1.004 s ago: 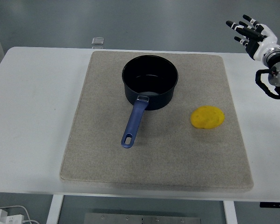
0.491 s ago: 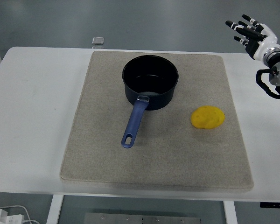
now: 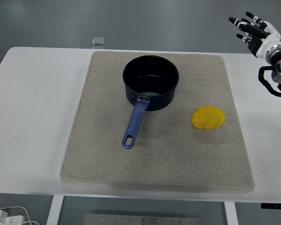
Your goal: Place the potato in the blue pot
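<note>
At far right, above the table (image 3: 33, 93): right hand (image 3: 256, 33) raised slightly, fingers spread, holding nothing. Well apart from potato (image 3: 208, 117) and blue pot (image 3: 151, 88); reach not yet begun.

We see the yellow potato (image 3: 208, 117) lying flat, to the right of the blue pot (image 3: 150, 89), apart from it; the pot stands upright, handle pointing toward us.

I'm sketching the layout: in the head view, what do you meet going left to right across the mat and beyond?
pot handle → blue pot → potato → right hand, open, raised past the table's far right corner.
</note>
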Available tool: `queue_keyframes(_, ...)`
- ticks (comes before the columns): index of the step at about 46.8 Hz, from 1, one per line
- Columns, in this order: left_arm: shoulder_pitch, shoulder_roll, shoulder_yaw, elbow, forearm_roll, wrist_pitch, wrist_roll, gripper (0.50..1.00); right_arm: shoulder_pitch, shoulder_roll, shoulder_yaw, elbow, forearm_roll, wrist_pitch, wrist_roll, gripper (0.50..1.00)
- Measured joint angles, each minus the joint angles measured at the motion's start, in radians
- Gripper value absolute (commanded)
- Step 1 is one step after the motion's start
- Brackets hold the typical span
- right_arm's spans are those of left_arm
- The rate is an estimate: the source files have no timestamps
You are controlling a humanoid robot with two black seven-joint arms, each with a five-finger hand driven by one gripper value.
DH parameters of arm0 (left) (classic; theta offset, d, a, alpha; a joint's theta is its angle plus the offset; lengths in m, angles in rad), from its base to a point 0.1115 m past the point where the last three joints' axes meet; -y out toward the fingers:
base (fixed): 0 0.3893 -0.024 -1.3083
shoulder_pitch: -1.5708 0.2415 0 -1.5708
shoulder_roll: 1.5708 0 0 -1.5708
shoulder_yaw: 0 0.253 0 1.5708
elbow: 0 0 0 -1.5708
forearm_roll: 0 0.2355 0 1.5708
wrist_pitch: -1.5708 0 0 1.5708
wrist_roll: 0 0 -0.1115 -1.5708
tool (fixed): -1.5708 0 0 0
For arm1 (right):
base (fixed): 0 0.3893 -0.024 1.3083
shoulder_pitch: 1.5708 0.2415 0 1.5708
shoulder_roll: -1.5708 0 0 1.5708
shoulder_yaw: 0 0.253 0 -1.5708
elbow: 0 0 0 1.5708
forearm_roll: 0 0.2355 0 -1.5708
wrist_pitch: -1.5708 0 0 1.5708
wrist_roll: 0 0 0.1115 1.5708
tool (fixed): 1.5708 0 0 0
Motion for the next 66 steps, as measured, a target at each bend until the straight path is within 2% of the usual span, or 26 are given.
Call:
queue_keyframes(14,0.0,0.0,0.0,0.0,0.0,0.0,0.0,1.0,-0.01,0.001,0.085,0.007,0.0,0.005,0.011,0.946)
queue_keyframes(23,0.0,0.0,0.0,0.0,0.0,0.0,0.0,1.0,-0.01,0.001,0.072,0.051,-0.026,0.004,0.016,0.944)
queue_keyframes(30,0.0,0.0,0.0,0.0,0.0,0.0,0.0,1.0,-0.011,-0.016,0.049,0.101,-0.164,-0.003,0.034,0.944)
queue_keyframes(41,0.0,0.0,0.0,0.0,0.0,0.0,0.001,1.0,-0.027,-0.16,-0.068,0.286,-0.373,-0.025,0.039,0.944)
queue_keyframes(49,0.0,0.0,0.0,0.0,0.0,0.0,0.0,1.0,-0.041,-0.25,-0.158,0.377,-0.511,-0.025,0.097,0.944)
queue_keyframes(57,0.0,0.0,0.0,0.0,0.0,0.0,0.001,1.0,-0.072,-0.373,-0.188,0.56,-0.729,-0.024,0.134,0.946)
queue_keyframes(64,0.0,0.0,0.0,0.0,0.0,0.0,0.0,1.0,-0.089,-0.48,-0.231,0.73,-0.895,-0.015,0.138,0.944)
queue_keyframes(66,0.0,0.0,0.0,0.0,0.0,0.0,0.0,1.0,-0.089,-0.493,-0.249,0.75,-0.92,-0.014,0.14,0.944)
